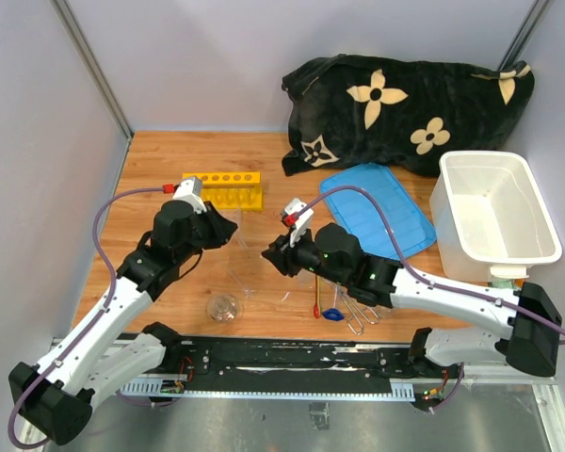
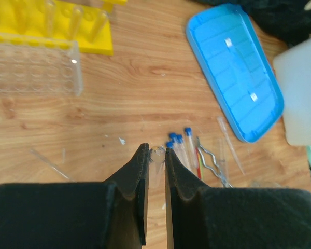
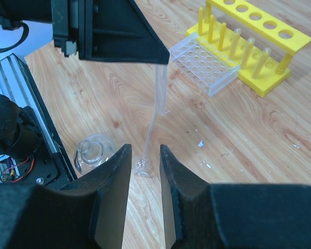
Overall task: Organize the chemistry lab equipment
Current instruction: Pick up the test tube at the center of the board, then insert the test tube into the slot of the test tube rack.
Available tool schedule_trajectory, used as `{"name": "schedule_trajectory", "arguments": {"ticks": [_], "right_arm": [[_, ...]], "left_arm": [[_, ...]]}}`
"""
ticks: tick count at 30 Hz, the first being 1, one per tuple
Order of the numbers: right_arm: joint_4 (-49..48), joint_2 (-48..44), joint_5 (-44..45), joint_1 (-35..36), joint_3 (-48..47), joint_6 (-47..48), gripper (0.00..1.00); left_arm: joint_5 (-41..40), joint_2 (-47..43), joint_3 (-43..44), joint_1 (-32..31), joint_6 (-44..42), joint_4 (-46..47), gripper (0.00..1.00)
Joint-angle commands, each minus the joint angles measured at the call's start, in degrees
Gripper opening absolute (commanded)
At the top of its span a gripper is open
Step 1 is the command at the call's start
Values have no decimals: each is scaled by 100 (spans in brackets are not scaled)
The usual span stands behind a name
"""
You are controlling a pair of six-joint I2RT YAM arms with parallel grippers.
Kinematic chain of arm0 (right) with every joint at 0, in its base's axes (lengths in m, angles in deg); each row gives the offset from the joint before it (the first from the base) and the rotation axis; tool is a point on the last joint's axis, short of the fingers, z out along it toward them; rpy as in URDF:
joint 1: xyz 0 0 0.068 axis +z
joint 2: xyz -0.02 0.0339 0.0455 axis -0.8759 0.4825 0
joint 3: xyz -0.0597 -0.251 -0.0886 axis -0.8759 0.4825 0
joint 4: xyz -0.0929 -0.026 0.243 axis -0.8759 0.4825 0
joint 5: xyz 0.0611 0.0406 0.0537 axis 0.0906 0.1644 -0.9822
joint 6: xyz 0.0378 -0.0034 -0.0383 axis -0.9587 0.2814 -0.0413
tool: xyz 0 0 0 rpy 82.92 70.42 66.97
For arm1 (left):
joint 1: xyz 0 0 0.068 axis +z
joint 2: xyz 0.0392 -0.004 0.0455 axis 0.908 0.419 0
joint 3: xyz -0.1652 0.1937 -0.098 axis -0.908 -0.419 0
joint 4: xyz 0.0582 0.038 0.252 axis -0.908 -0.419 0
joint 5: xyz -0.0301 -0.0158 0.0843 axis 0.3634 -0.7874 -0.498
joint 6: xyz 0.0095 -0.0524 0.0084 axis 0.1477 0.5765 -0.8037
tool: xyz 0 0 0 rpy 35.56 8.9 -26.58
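Your right gripper [image 3: 145, 150], matte black jaws partly apart, is empty and clear of a slender clear glass tube [image 3: 156, 104], smooth and see-through, which your left gripper [image 2: 155, 150] pinches by its top, on the near side of the yellow plastic holed rack [image 3: 254, 46].

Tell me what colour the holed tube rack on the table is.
The tube rack is bright yellow, clearest in the right wrist view.

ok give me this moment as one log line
left gripper: shut on glass tube | right gripper: part open, empty | yellow rack: untouched
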Motion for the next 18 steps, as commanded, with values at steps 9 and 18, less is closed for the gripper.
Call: {"name": "schedule_trajectory", "arguments": {"ticks": [9,18], "right_arm": [[677,-379,694,125,615,-8,29],[709,-403,904,121,771,154,28]], "left_arm": [[-2315,790,634,-4,-1220,802,0],[-2673,2035,1228,332,-1750,1370,0]]}}
